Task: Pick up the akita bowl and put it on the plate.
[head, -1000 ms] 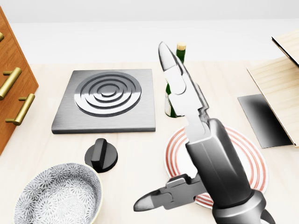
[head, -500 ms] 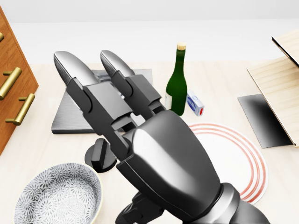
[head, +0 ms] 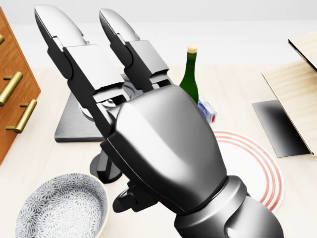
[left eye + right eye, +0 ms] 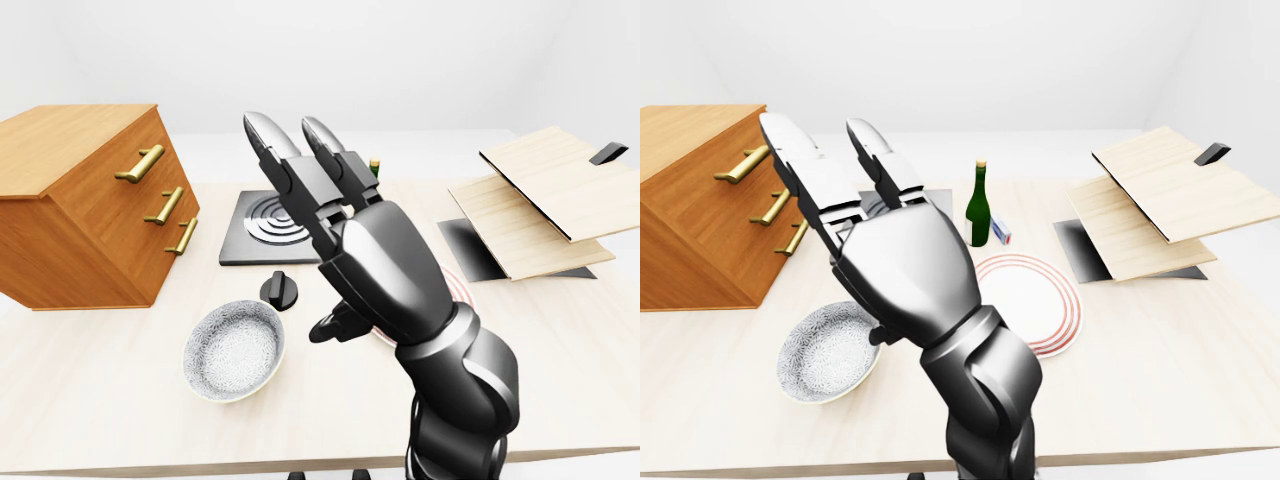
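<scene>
Pale table (image 4: 1160,340) | bowl (image 3: 59,208) sits low on the left in the head view, empty | plate (image 4: 1035,290) to its right, empty too | right hand (image 3: 158,144) raised high, its back to the camera | fingers (image 3: 64,39) straight and wide, holding nothing

The pale table (image 4: 1160,370) bears a drawer chest (image 4: 80,210), hotplate (image 4: 255,228), knob (image 4: 279,290), akita bowl (image 4: 235,350), plate (image 4: 1035,300), bottle (image 4: 980,215) and box (image 4: 1001,233)

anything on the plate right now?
Visible part of the plate is bare. The open right hand covers its left edge in every view, so that strip can't be checked.
</scene>
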Tool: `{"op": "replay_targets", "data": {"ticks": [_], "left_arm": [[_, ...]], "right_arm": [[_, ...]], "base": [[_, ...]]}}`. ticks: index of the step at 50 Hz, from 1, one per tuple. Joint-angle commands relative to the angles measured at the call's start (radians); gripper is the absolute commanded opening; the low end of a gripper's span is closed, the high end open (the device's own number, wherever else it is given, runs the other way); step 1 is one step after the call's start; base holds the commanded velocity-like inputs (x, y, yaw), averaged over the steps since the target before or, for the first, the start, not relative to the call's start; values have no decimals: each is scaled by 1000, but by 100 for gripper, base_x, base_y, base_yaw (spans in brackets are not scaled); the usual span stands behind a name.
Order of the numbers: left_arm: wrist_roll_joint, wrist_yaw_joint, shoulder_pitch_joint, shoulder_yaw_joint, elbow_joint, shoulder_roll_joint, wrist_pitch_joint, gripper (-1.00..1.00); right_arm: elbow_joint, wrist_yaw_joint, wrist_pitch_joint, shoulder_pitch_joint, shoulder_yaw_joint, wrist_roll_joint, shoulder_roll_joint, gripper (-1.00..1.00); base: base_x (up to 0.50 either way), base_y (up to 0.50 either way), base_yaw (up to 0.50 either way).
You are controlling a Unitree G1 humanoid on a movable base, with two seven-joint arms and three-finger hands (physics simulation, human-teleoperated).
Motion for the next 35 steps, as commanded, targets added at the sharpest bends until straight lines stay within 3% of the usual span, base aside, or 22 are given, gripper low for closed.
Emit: {"op": "replay_targets", "data": {"ticks": [1,9,29,35], "left_arm": [[-7,1,1,-2,2,0,0,100],[-9,2,1,-3,2,1,0,100],[-12,1,2,-3,3,1,0,100],[-12,0,2,-4,3,1,0,100]], "right_arm": [[2,0,0,15,17,-62,16,100],[18,0,0,87,48,-68,-22,100],[137,0,0,118,61,-75,-40,100],[175,0,0,164,105,-99,-53,100]], "base": [[0,0,0],[0,0,0],[0,0,0],[0,0,0]]}}
